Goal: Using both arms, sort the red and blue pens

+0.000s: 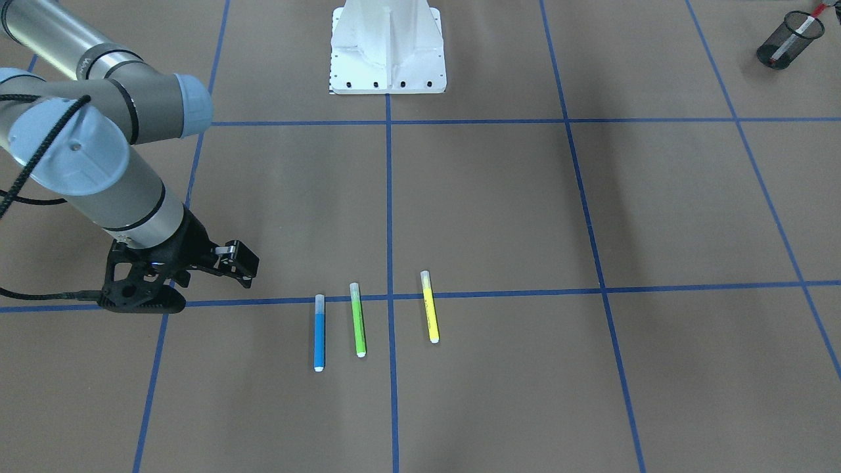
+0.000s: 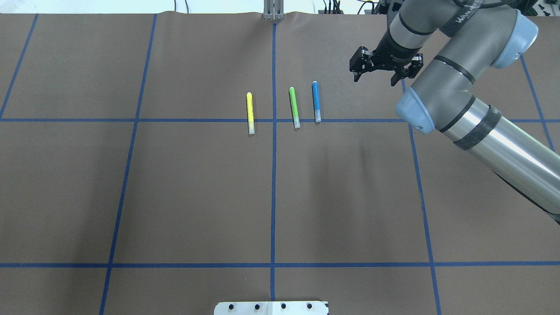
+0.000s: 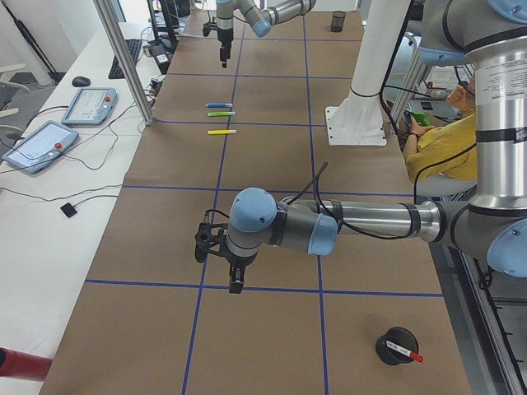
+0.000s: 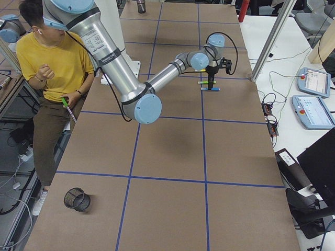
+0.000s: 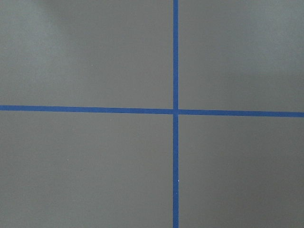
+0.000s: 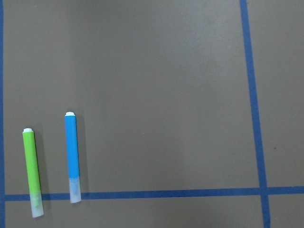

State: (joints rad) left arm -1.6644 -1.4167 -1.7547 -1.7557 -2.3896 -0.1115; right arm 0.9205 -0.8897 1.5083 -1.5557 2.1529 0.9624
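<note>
1. The right arm [image 2: 459, 87] extends over the far part of the worktop [image 2: 197, 197]. Its tool [image 2: 374, 81] points down, with its two fingers spread and nothing between them.
2. The blue pen [image 2: 316, 101] lies flat on the worktop near this tool, off to its side toward the worktop's middle. It is the closest to the tool of three markers lying in a roughly parallel row.
3. Past the blue pen from the tool lies the green marker [image 2: 294, 105], just beside it, then the yellow marker [image 2: 250, 111] farther on. None of them touch.
4. The red pen [image 1: 790, 39] stands slanted in a black mesh cup [image 1: 769, 46], well apart from the right tool, at the worktop's end on the left arm's side.
5. The left arm [image 3: 346, 226] stretches high over that end. Its tool [image 3: 221, 262] hangs over crossing blue tape lines [image 5: 175, 111], apart from the cup. I cannot tell whether its fingers are spread or pressed together.
6. A person in a yellow shirt [image 4: 52, 63] stands beside the worktop.
</note>
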